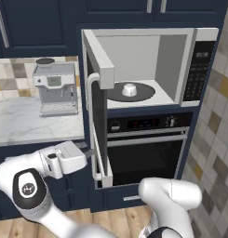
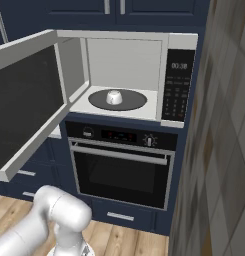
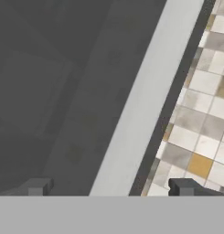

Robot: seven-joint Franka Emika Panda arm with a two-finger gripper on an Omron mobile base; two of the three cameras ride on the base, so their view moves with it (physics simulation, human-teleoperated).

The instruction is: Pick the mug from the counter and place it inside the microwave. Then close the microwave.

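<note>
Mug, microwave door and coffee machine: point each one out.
mug (image 2: 114,96), right base view, its rounded white side.
microwave door (image 2: 29,105), right base view, its dark glass.
coffee machine (image 1: 55,88), left base view, its front.

Small squat white mug on the dark round turntable: its handle cannot be made out in either base view, and its base stands out against the plate. Large silver-framed microwave door with dark glass: cut off by the left edge of the right base view; in the hand view its pane and silver frame run past the edges. Black control strip: the key labels are too small to read. White marble counter: cut off at the left edge. Two-finger gripper: just the fingertips rise above the bottom edge.
</note>
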